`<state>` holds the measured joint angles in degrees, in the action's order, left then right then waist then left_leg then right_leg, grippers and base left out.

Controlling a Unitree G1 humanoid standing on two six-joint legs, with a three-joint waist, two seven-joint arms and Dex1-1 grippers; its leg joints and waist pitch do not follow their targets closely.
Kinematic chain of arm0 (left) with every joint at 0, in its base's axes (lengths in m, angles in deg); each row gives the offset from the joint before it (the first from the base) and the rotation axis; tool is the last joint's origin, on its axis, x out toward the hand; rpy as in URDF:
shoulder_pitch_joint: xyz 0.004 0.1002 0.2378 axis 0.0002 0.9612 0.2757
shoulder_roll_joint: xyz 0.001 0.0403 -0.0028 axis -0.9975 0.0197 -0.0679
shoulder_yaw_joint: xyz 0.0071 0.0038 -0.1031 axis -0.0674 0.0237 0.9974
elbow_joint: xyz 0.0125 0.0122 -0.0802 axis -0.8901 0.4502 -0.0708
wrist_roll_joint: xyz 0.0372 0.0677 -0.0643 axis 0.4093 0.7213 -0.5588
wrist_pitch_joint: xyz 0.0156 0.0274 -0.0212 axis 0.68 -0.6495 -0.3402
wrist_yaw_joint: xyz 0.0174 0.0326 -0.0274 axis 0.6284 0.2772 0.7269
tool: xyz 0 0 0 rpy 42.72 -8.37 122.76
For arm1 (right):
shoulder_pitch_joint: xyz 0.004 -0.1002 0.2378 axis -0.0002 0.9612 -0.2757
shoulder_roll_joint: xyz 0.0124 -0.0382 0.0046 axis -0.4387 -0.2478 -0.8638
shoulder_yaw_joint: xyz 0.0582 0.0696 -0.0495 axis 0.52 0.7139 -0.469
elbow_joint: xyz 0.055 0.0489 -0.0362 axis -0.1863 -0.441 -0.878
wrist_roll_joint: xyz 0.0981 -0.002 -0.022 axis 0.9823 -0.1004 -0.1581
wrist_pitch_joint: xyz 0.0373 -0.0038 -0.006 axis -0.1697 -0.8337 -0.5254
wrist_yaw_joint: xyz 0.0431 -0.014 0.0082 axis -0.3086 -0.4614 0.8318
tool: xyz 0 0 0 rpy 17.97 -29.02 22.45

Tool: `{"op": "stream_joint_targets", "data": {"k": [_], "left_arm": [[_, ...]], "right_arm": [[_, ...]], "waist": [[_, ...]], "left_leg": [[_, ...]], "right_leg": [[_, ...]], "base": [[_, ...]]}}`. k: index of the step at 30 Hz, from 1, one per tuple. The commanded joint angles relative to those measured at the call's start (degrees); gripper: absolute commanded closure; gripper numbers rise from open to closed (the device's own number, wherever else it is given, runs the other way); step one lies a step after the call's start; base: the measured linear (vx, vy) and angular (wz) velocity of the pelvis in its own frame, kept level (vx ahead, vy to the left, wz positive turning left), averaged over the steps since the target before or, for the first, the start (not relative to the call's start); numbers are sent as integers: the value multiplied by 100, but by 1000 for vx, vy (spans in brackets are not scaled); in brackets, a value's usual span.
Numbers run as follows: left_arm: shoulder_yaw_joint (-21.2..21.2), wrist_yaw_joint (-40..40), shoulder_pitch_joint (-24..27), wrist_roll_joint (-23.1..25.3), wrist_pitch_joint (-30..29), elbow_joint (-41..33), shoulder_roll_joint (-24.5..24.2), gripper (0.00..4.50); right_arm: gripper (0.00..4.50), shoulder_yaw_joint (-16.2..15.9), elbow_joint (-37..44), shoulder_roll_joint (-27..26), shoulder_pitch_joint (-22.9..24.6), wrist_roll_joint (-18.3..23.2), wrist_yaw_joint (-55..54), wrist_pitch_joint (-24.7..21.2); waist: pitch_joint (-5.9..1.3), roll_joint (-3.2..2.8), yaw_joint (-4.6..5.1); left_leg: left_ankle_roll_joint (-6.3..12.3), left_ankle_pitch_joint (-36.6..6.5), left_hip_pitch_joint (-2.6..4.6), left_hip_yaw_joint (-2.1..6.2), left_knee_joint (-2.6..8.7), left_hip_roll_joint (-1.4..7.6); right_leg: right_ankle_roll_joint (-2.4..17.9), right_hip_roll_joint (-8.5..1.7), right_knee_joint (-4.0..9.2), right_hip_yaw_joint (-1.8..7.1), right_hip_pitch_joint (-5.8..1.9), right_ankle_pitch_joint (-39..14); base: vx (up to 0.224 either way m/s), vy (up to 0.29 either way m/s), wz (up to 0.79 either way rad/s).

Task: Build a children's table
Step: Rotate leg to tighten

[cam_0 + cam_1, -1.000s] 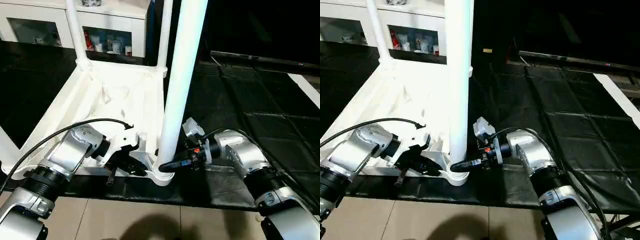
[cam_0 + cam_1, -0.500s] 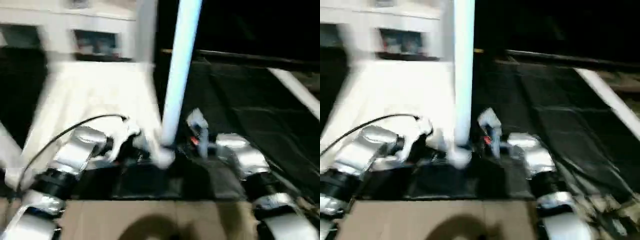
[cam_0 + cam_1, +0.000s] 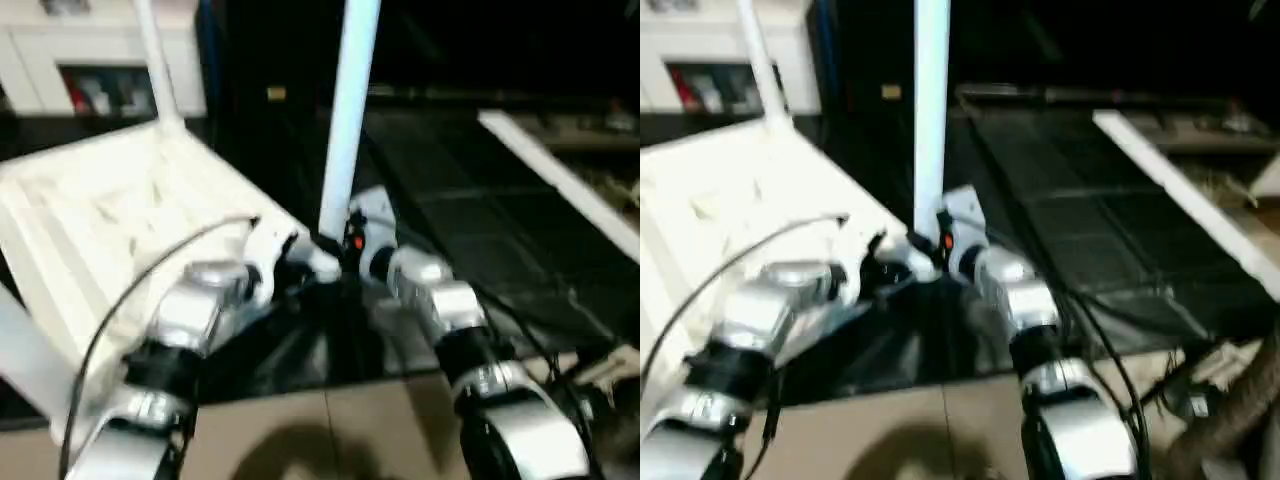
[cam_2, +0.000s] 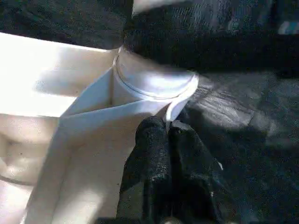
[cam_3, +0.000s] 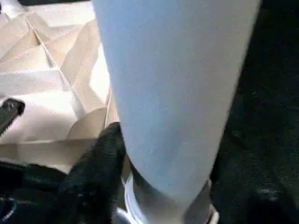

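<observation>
Pinching table top (image 4: 70, 140) rim, left fingers (image 4: 152, 154) together, right fingers unclear behind leg (image 5: 173, 93), cabinet (image 3: 90, 60) beyond

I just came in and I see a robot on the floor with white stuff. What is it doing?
It is putting together a little table. The white table top lies upside down on a dark mat. A long white leg stands in the near corner socket. The left gripper pinches the top's edge beside that socket, fingers together. The right gripper is at the leg's base.
</observation>
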<state>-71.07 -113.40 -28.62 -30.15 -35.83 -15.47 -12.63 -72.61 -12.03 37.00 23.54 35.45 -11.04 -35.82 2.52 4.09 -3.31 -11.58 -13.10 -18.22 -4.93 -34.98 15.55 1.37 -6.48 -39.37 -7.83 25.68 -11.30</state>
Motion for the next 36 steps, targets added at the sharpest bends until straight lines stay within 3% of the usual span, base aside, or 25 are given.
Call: {"op": "stream_joint_targets", "data": {"k": [1, 3, 6, 11, 12, 16, 19, 25, 36], "left_arm": [[3, 57, -252, -144, 195, -256, 84, 450], [-20, -53, -199, -111, 191, -307, -31, 450], [-284, -560, -34, -103, 318, -411, -378, 450], [-634, -1432, 125, -95, 698, -425, -912, 450], [-685, -1576, 137, -97, 758, -421, -997, 450], [-851, -2063, 164, -145, 1003, -409, -1270, 450], [-1079, -2714, 182, -211, 1350, -423, -1582, 450], [-1465, -3745, 173, -259, 1758, -452, -1950, 450], [-1787, -4330, 116, -173, 2201, -436, -2101, 450]], "right_arm": [[150, -376, -118, -371, 112, 100, 434, -132], [137, -366, -53, -295, 164, 107, 553, -58], [105, -420, 257, -25, 390, 158, 1011, 78], [70, -481, 691, 604, 705, 339, 2002, 115], [55, -498, 751, 722, 744, 368, 2203, 104], [32, -519, 904, 1061, 819, 454, 2837, 100], [4, -654, 1009, 1505, 814, 477, 3520, 172], [4, -895, 933, 1972, 624, 591, 4720, 179], [4, -1026, 443, 1751, 304, 659, 5224, 417]], "waist": [[-460, -51, -54], [-444, -57, -25], [-425, -81, -13], [-389, -99, -57], [-362, -111, -74], [-348, -97, -132], [-341, -94, -198], [-360, -68, -269], [-371, -46, -290]], "left_leg": [[302, 1193, -303, -362, 291, -448], [364, 1101, -290, -388, 321, -449], [424, 433, -231, -415, 376, -397], [415, -245, -191, -438, 435, -349], [411, -457, -161, -463, 443, -338], [345, -822, -137, -501, 459, -322], [340, -908, -135, -513, 469, -321], [361, -744, -175, -513, 461, -320], [250, -631, -188, -514, 469, -308]], "right_leg": [[881, 16, 420, 293, -615, 478], [1238, 58, 435, 315, -622, 715], [1368, 36, 523, 333, -612, 218], [1299, 22, 611, 337, -595, -393], [1282, 17, 639, 355, -541, -577], [1149, 35, 686, 415, -493, -1100], [1114, 48, 690, 442, -475, -1160], [1124, 35, 665, 448, -493, -1062], [1181, 24, 623, 454, -492, -916]], "base": [[0, 0, 0], [0, 0, 0], [0, 0, 0], [0, 0, 0], [0, 0, 0], [0, 0, 0], [0, 0, 0], [0, 0, 0], [0, 0, 0]]}}
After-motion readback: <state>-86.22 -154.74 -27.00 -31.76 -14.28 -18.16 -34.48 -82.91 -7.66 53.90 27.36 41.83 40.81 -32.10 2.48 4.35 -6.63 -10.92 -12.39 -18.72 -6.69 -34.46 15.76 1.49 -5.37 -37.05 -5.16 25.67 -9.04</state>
